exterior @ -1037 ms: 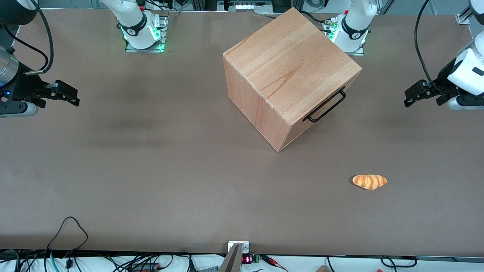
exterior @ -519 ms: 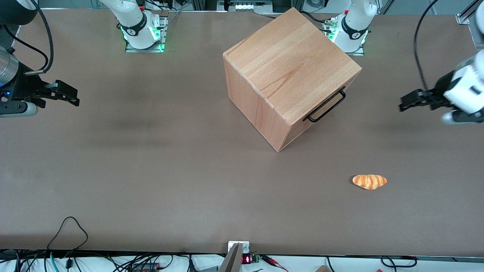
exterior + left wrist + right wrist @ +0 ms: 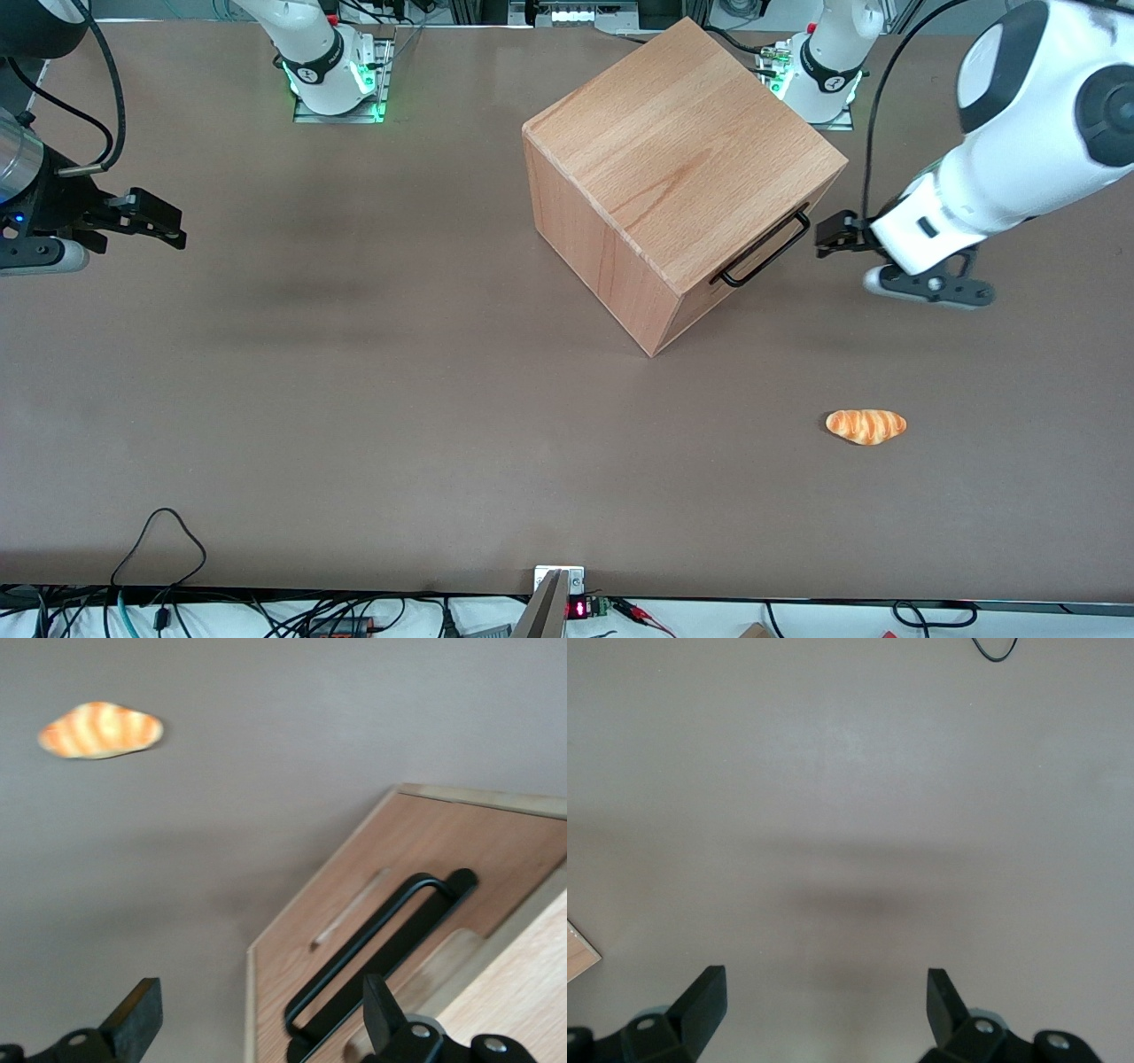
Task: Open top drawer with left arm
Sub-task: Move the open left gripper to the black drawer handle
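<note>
Matte brown bench [image 3: 354, 399] carries a beech cube [image 3: 682, 168] near its edge farthest from the front camera. Glossy white left arm [image 3: 1001, 168] reaches in low, gripper [image 3: 828, 236] just beside the top drawer's [image 3: 762, 257] black wire handle [image 3: 766, 250]. A striped bread roll [image 3: 866, 426] lies nearer the camera.

Wrist view: fingers [image 3: 137, 1014] spread wide, holding nothing; the top drawer [image 3: 372, 930] is shut, handle [image 3: 376, 961] untouched.

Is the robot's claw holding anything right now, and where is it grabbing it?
Nothing is held. The gripper is open, hanging in front of the top drawer, near its black wire handle but not touching it.
</note>
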Motion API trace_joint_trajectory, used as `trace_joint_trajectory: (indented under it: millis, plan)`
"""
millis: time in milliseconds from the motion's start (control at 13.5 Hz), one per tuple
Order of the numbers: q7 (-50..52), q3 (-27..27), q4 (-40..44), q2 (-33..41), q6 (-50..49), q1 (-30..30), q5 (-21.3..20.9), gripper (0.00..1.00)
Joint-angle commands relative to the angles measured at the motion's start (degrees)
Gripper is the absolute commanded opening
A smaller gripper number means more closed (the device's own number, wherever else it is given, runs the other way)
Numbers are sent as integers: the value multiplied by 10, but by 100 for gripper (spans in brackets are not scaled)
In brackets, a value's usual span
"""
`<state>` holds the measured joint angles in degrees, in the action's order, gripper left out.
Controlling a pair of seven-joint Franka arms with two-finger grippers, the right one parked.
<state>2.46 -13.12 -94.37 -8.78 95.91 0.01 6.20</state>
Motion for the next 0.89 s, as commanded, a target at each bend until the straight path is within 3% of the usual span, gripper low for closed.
trace_joint_trajectory:
  millis: [0,667,815]
  plan:
    - [-74,-7,-40,-3,39,9,42,100]
    - [-233,-17,-103,-12,79,8,60,100]
    - [-267,-22,-119,-12,90,9,80,100]
